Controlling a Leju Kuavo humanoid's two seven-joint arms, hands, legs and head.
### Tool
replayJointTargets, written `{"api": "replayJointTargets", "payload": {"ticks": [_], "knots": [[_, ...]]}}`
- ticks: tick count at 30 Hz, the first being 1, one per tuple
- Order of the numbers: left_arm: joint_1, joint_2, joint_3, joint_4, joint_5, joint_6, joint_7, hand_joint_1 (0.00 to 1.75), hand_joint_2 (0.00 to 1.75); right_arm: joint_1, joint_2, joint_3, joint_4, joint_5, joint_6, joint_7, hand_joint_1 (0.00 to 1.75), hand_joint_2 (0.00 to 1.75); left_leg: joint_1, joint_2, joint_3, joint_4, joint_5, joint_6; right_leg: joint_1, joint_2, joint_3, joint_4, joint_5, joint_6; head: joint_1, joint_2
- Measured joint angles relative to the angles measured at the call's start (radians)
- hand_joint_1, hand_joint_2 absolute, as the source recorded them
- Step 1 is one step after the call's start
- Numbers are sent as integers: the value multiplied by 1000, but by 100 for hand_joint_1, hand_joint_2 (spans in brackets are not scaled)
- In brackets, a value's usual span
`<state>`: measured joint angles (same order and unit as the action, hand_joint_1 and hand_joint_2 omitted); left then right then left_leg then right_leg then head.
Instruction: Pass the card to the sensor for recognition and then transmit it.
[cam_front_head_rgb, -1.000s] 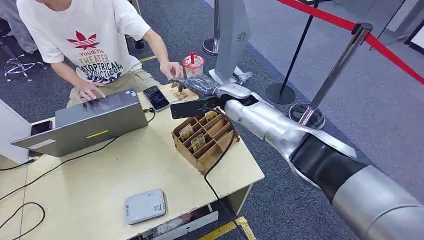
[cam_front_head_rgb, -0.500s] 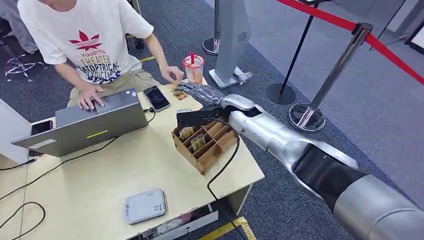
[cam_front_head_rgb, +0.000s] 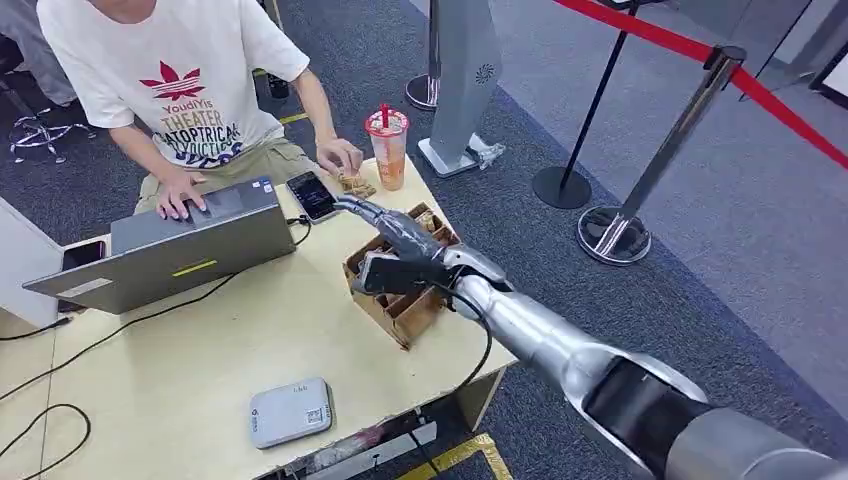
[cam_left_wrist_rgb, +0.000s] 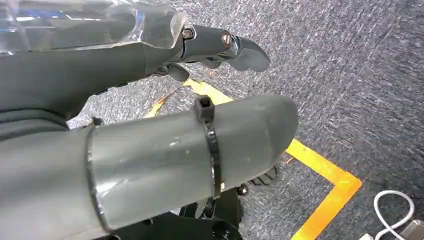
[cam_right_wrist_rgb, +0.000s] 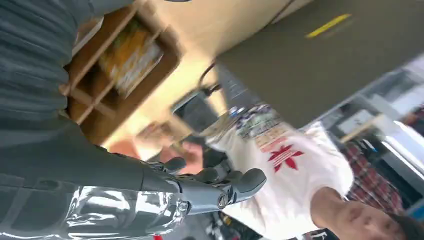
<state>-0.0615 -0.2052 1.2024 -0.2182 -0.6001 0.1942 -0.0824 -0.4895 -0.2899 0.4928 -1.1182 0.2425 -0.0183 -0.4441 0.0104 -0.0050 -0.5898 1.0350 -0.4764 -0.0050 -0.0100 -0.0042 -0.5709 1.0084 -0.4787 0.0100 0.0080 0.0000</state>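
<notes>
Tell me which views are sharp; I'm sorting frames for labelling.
Head view: sharp and evenly lit, the wooden divided box crisp. Right wrist view: motion-blurred, the box smeared, glare on the clear plastic wrap by the right hand. Left wrist view: carpet sharp, the left hand close and soft.

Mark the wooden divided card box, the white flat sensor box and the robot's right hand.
wooden divided card box (cam_front_head_rgb: 402, 312), head view, near front wall
white flat sensor box (cam_front_head_rgb: 290, 411), head view, top face
right hand (cam_front_head_rgb: 398, 240), head view, back of hand

Pale yellow table (cam_front_head_rgb: 190, 370); brown wooden card box (cam_front_head_rgb: 400, 300); grey laptop (cam_front_head_rgb: 180, 245); white reader (cam_front_head_rgb: 290, 411); red belt (cam_front_head_rgb: 700, 55).
</notes>
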Motion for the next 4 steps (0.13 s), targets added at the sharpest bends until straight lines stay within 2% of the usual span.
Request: {"api": "replayJointTargets", "payload": {"ticks": [4], "knots": [[4, 0, 0, 4, 0, 0, -1, 0, 0, 131, 68, -55, -95, -127, 1, -21, 0, 175, 0, 0, 0, 0, 0, 0, 0, 0, 0, 0, 0, 0, 0, 0]]}}
